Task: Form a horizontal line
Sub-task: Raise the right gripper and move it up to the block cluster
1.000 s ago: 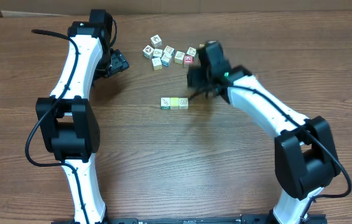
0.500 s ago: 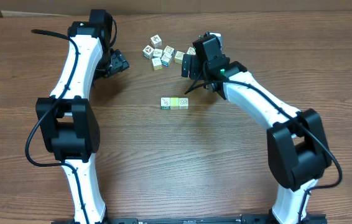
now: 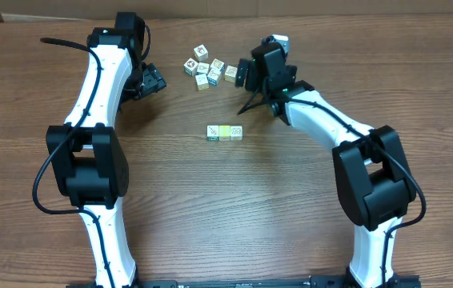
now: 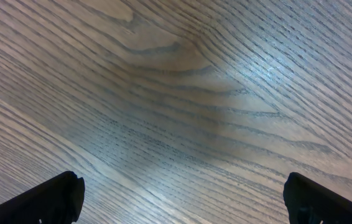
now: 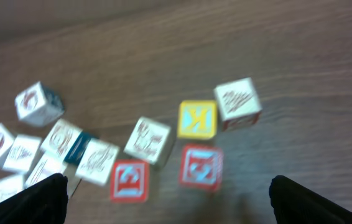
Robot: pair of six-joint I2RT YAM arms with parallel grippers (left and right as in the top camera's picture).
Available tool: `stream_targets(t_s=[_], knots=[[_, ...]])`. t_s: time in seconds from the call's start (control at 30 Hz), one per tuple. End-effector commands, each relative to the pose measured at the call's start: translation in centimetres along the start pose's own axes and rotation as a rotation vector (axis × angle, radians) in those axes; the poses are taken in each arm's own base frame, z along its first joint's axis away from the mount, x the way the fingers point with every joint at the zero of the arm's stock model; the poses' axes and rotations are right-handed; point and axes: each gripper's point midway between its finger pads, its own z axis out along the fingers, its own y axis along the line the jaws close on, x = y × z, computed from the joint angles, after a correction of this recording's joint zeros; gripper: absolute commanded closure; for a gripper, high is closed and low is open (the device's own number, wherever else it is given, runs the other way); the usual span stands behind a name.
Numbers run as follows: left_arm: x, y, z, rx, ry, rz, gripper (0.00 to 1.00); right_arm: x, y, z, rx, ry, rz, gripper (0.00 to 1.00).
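The horizontal line [image 3: 224,132] is a short row of three touching cubes mid-table: green-edged white, yellow, pale. Behind it lies a scatter of similar small cubes [image 3: 210,70]. My right gripper [image 3: 244,76] hovers at the scatter's right end, open and empty. In the right wrist view its jaws [image 5: 170,198] stand wide apart above two red-edged cubes [image 5: 200,167], a yellow cube [image 5: 197,119] and several white ones [image 5: 149,140], all blurred. My left gripper [image 3: 150,82] is open and empty at the far left, over bare wood [image 4: 182,200].
The wooden table [image 3: 210,208] runs to the front edge. The left arm [image 3: 102,88] stretches along the left side. The right arm [image 3: 330,128] reaches in from the right, passing behind the row.
My right gripper has moved from beside the row's right end farther back to the scattered cubes. The row and the left arm have not moved.
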Motion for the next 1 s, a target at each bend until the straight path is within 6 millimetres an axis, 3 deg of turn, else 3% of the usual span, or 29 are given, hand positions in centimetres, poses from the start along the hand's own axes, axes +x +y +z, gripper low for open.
stream_targets(t_s=[0.0,0.13,0.6,0.97], knots=[[-0.3,-0.3,0.0,0.002,-0.01,0.01,0.0,-1.4,-1.8,0.4,0.033,-0.035,0.029,0.0],[-0.3,-0.3,0.0,0.002,-0.01,0.01,0.0,-1.9,-2.8,0.6,0.035,-0.04,0.049,0.01],[-0.3,-0.3,0.0,0.002,-0.01,0.01,0.0,-1.7,-2.5,0.8,0.018,-0.035,0.049,0.01],[-0.3,-0.3,0.0,0.002,-0.01,0.01,0.0,0.0,-2.8,3.1,0.023,-0.026,0.047,0.01]])
